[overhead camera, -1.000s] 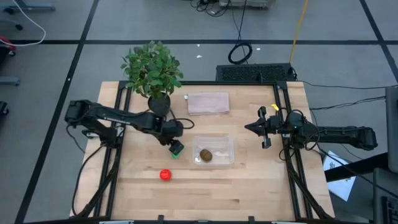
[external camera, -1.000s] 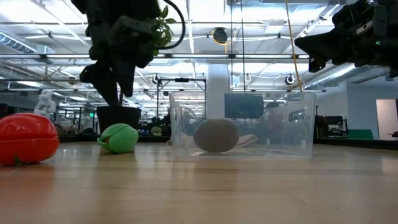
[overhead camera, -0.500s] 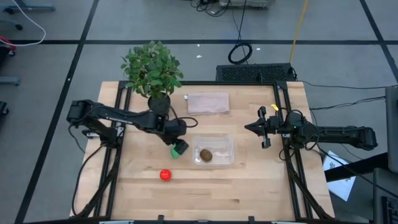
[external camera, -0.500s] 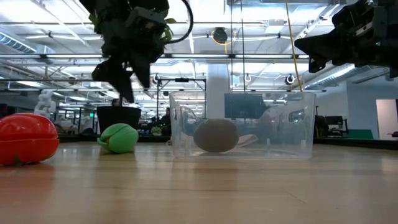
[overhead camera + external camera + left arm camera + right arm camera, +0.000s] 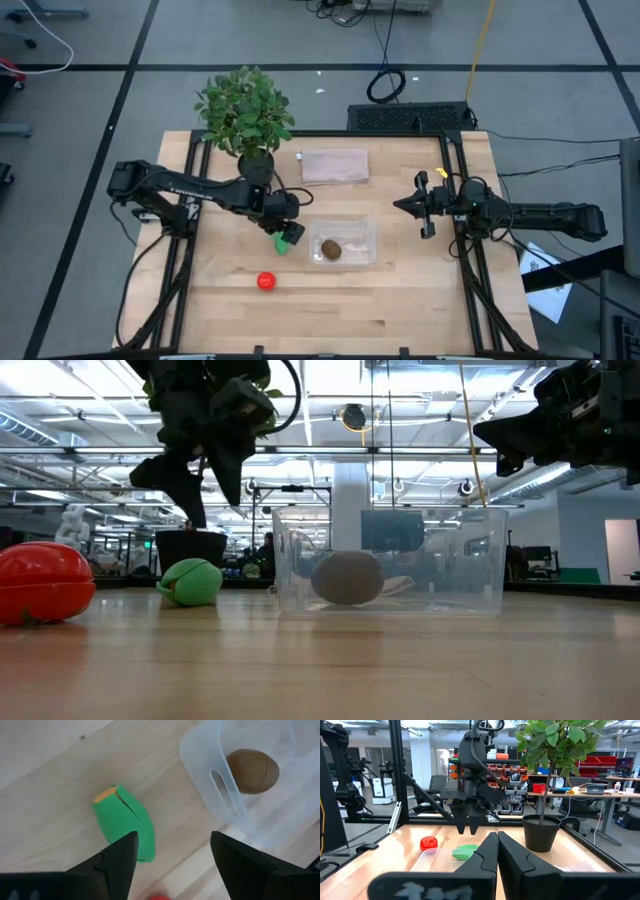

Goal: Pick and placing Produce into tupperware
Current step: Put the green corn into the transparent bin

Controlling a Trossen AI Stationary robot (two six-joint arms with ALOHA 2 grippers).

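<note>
Green produce (image 5: pixel 125 827) lies on the table, seemingly just below the left pincer's (image 5: pixel 172 852) spread fingers.

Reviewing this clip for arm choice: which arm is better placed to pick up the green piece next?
Left. The left gripper hangs open directly over the green piece, beside the tupperware. The right gripper waits shut, across the tupperware.

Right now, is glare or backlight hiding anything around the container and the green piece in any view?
Low view: bright ceiling lights behind leave the left gripper a dark silhouette above the green piece; the tupperware walls reflect the room, yet the kiwi shows through. Left wrist view: even light, soft shadows, the green piece is sharp, the open fingers blurred. High view: flat light, no glare.
</note>
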